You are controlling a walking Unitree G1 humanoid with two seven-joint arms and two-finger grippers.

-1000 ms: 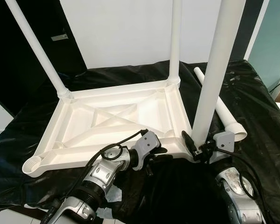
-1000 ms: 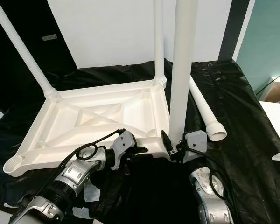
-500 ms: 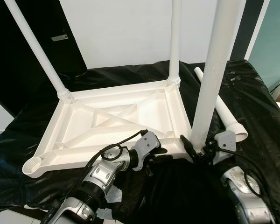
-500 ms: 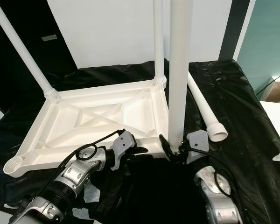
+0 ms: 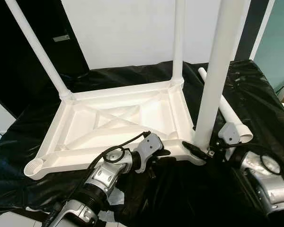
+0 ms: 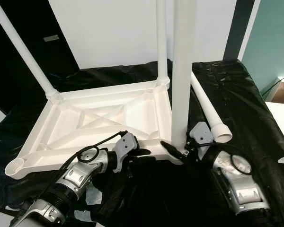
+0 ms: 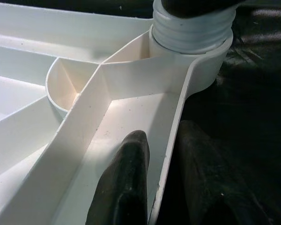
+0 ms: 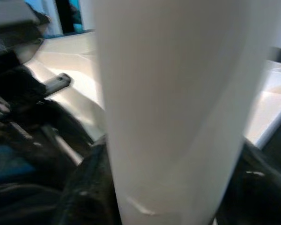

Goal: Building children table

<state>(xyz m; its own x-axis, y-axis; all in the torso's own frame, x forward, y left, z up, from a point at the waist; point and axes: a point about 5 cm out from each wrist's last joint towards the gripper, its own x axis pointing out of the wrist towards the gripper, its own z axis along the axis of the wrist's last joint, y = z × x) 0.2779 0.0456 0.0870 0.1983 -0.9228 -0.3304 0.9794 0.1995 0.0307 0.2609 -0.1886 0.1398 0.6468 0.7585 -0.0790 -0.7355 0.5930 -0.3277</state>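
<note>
Tabletop (image 5: 113, 118), upside down at centre frame on black sheeting (image 5: 255, 94), has its near rim pinched by the left gripper (image 5: 154, 158) while the right gripper (image 5: 201, 152) clasps the third leg (image 5: 213, 90) at its lower-right corner socket; a cross-threaded leg could jam or topple.

A blurred white leg (image 8: 173, 108) stands close up, upright. Behind it lies the white tabletop (image 8: 79, 65), with the left hand (image 8: 42, 89) dark beside it on black cloth (image 8: 33, 197).

My right arm (image 5: 267, 182) is swinging outward to the right, my right tool (image 5: 201, 152) turning around the near leg's (image 5: 213, 90) base; the leg is straightening.
</note>
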